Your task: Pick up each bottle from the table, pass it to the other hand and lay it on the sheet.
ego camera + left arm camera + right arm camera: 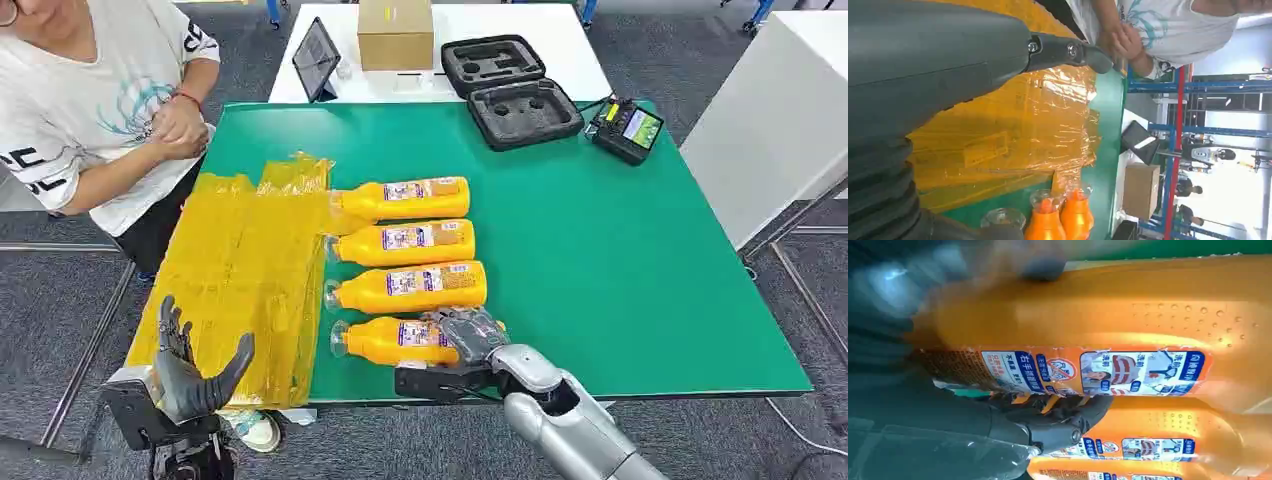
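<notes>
Right hand (470, 332) fingers wrapped around the bottle (395, 341) nearest the surface's (620, 260) front edge, left hand (190, 370) fingers spread, empty, beside the sheet (240, 270).

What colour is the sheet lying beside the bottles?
Yellow, glossy and see-through sheet; the head view shows it best.

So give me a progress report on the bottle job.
Done: nothing yet; the yellow sheet holds no bottle. In hand: the right hand is closed over the nearest bottle, which lies on the green table. The left hand waits open beside the sheet. Left: lift, pass and lay this bottle, then the three other bottles.
</notes>
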Robot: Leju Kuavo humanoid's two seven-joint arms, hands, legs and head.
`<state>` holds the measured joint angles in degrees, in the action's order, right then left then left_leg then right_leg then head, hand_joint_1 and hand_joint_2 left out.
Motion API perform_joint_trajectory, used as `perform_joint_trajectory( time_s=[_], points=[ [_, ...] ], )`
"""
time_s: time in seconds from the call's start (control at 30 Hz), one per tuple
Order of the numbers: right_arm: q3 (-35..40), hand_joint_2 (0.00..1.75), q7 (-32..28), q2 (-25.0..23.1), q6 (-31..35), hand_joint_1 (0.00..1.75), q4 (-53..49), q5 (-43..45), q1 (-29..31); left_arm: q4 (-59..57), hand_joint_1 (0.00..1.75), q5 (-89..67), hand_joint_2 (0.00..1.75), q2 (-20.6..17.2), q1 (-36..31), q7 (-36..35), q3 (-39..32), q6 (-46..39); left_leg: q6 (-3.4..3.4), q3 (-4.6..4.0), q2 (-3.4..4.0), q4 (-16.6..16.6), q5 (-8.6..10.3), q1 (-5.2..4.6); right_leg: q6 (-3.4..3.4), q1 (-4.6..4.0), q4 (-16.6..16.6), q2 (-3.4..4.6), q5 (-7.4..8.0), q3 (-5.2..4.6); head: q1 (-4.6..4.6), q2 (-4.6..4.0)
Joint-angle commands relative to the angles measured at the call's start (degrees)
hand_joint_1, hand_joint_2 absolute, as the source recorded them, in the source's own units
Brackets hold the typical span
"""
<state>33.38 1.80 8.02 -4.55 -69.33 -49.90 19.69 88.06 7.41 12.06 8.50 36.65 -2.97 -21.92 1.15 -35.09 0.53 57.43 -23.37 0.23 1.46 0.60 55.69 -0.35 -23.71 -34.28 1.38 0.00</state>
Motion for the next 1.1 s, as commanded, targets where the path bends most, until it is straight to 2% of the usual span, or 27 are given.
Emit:
perform_joint_trajectory(
  time_s=[0.03,0.07,0.1,0.17,0.23,0.3,0.43,0.5,0.67,0.77,0.93,1.03,1.1],
  points=[
    [-5.14,1.75,-16.45,-3.85,3.93,1.75,-1.13,17.41,-3.95,-3.17,0.0,0.13,1.75,0.16,-2.16,0.03,-0.35,0.45,-0.07,0.28,-0.19,-0.1,-0.05,0.07,-0.06,-0.06,-0.13,-0.12,-0.08,0.35,0.0,0.0],
    [-16.13,1.75,-32.43,-11.81,14.28,1.75,-9.15,32.9,-8.69,-3.27,0.0,1.29,1.75,1.16,-2.09,1.39,-1.48,-0.56,-0.06,0.24,-0.19,-0.07,-0.05,0.05,-0.06,-0.05,-0.1,-0.14,-0.08,0.32,0.0,0.0],
    [-15.54,1.75,-40.74,-12.3,15.27,1.75,-12.03,38.19,-9.25,-3.21,0.0,1.63,1.75,1.25,-1.77,1.82,-1.65,-0.77,-0.04,0.16,-0.16,-0.06,-0.02,0.02,-0.04,-0.01,-0.05,-0.11,-0.06,0.2,-0.02,0.0],
    [-15.27,1.75,-38.11,-13.01,18.64,1.75,-15.99,39.45,-9.34,-2.44,0.0,2.1,1.75,1.42,-1.18,2.29,-2.27,-1.03,-0.1,0.13,0.06,-0.01,-0.11,0.04,-0.1,-0.03,0.06,0.11,-0.1,0.11,-0.02,0.0],
    [-15.94,1.75,-39.14,-13.48,21.45,1.75,-15.81,40.44,-9.29,-1.99,0.0,2.32,1.75,1.44,-0.97,2.3,-2.57,-0.94,-0.12,-0.03,0.16,0.05,-0.15,0.04,-0.11,-0.02,0.16,0.2,-0.11,-0.07,-0.02,0.0],
    [-16.07,1.75,-41.13,-13.27,22.77,1.75,-15.81,42.25,-10.94,-1.86,0.0,2.42,1.75,1.48,-0.6,2.34,-2.6,-0.83,-0.08,-0.11,-0.1,-0.03,-0.06,0.07,-0.06,-0.04,0.02,-0.06,-0.09,-0.06,0.15,0.0],
    [-15.27,1.75,-41.8,-12.8,23.69,1.75,-17.49,42.81,-13.23,-1.44,0.0,2.38,1.75,1.67,0.55,2.71,-2.43,-0.63,-0.05,0.04,-0.1,-0.06,-0.09,0.08,-0.06,-0.1,-0.04,-0.05,-0.17,0.1,0.04,0.0],
    [-14.8,1.75,-41.8,-12.69,24.66,1.75,-17.46,43.19,-13.22,-1.21,0.0,2.4,1.75,1.73,0.89,2.93,-2.43,-0.6,-0.04,-0.14,0.0,-0.05,-0.08,0.0,-0.03,-0.07,0.01,0.06,-0.1,-0.1,0.13,0.0],
    [-14.93,1.75,-41.8,-12.91,26.27,1.75,-17.41,43.17,-13.23,-1.08,0.0,2.67,1.75,1.47,1.34,3.3,-2.4,-0.66,-0.07,0.01,-0.08,-0.02,-0.16,0.01,-0.05,-0.07,-0.01,-0.01,-0.17,0.08,0.09,0.0],
    [-16.17,1.75,-41.8,-13.27,25.45,1.75,-14.62,43.86,-12.6,-0.42,0.0,3.18,1.75,1.0,1.87,2.91,-1.22,0.82,-0.04,-0.07,-0.05,-0.01,-0.13,-0.02,-0.04,-0.06,0.0,0.02,-0.12,-0.01,0.09,0.0],
    [-20.35,1.75,-41.8,-15.06,23.12,1.75,-1.06,45.37,-9.17,0.65,0.0,6.99,1.75,-1.25,2.47,-1.98,5.63,14.3,-0.04,0.0,-0.06,-0.08,-0.09,0.0,-0.03,-0.08,-0.09,0.01,-0.08,0.06,0.09,0.0],
    [-20.35,1.75,-41.8,-15.06,23.12,1.75,-1.06,45.37,-9.17,0.65,0.0,6.99,1.75,-1.25,2.47,-1.98,5.63,14.3,-0.03,-0.06,-0.05,-0.07,-0.06,-0.05,-0.02,-0.04,-0.05,0.01,-0.07,0.0,0.09,0.0],
    [-20.6,1.75,-41.8,-16.1,21.73,1.75,5.26,45.03,-7.45,0.79,0.0,10.26,1.75,-2.85,1.93,-4.14,8.98,22.23,-0.04,-0.04,0.02,-0.08,-0.09,-0.05,-0.03,-0.04,-0.05,0.09,-0.07,0.0,0.09,0.0]
  ],
)
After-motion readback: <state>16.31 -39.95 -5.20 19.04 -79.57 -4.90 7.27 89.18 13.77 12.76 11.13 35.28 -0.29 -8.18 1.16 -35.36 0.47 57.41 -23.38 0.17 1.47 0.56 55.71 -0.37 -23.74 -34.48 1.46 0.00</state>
